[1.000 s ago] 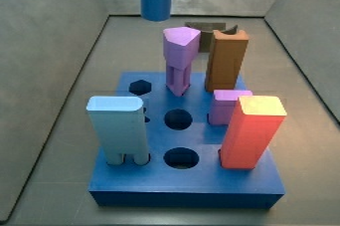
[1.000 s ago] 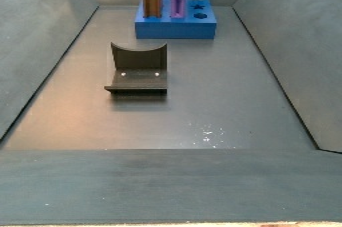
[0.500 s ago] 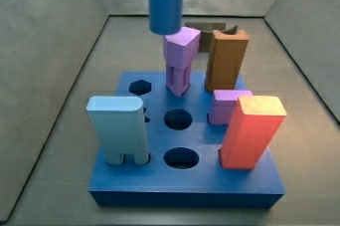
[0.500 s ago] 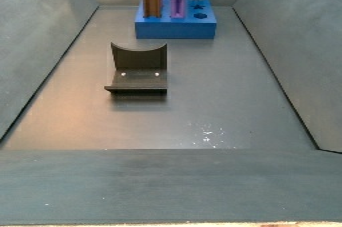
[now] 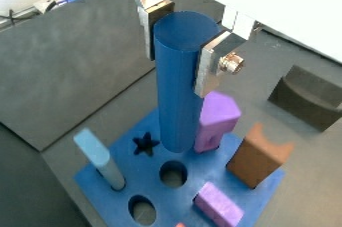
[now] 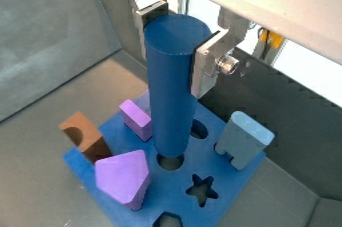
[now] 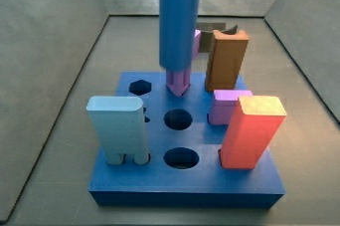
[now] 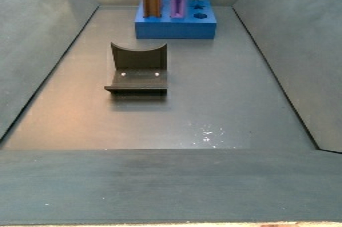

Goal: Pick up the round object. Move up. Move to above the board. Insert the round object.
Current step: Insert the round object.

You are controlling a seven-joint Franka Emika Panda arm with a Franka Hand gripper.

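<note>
My gripper (image 5: 181, 46) is shut on the top of the round object (image 5: 178, 91), a tall plain blue cylinder; both wrist views show a silver finger (image 6: 207, 61) on each side of it. In a side view the round object (image 7: 180, 21) hangs upright over the back of the board (image 7: 146, 185), its lower end well above the top face; the gripper is out of that frame. In a wrist view its lower end lines up with a round hole (image 6: 167, 159) in the board (image 6: 160, 195). The board also shows far off in a side view (image 8: 181, 31).
On the board stand a purple triangular peg (image 6: 123, 181), a brown peg (image 7: 229, 61), a purple peg (image 7: 230, 103), a red-orange peg (image 7: 253, 130) and a light-blue block (image 7: 117, 125). Two round holes (image 7: 177, 120) are open. The fixture (image 8: 138, 69) stands on the floor. Grey walls enclose the bin.
The round object has come down and sideways in the side view, still well above the board's top. Nothing else has moved.
</note>
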